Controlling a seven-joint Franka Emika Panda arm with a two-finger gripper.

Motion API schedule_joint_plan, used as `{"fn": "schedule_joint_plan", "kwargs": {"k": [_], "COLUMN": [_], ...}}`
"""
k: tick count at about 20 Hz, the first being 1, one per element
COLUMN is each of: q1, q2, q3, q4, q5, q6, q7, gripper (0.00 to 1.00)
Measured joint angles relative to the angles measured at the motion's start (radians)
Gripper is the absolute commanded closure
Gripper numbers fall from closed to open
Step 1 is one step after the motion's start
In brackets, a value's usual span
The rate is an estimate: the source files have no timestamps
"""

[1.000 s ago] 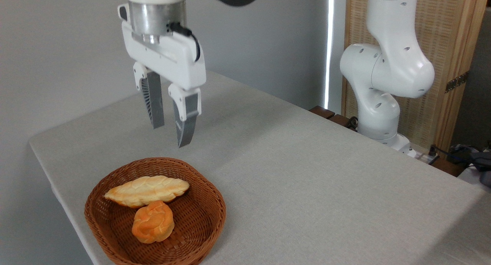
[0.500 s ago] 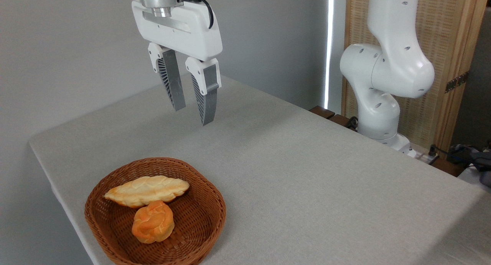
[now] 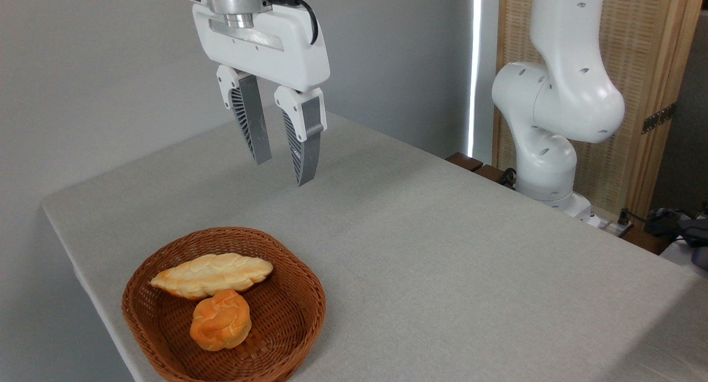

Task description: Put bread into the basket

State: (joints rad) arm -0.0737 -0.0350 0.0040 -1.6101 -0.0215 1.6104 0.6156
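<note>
Orange bread [image 3: 220, 320] in basket [image 3: 298, 321], below empty jaws

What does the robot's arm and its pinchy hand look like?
The arm is smooth, rounded white plastic with small dark holes. The gripper has a boxy white body under a silver metal ring, a black cable looping at its side, and two grey ribbed fingers in white holders.

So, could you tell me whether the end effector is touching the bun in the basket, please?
Apart. The fixed camera shows the end effector open and empty high above the table, with bare tabletop between it and the bun in the basket.
</note>
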Motion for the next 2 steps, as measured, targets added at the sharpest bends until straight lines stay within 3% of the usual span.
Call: {"fn": "schedule_joint_plan", "kwargs": {"k": [2], "q1": [0.0], "q2": [0.001], "q3": [0.0], "q4": [0.0], "q5": [0.0], "q6": [0.0], "q7": [0.0], "gripper": [0.0]}}
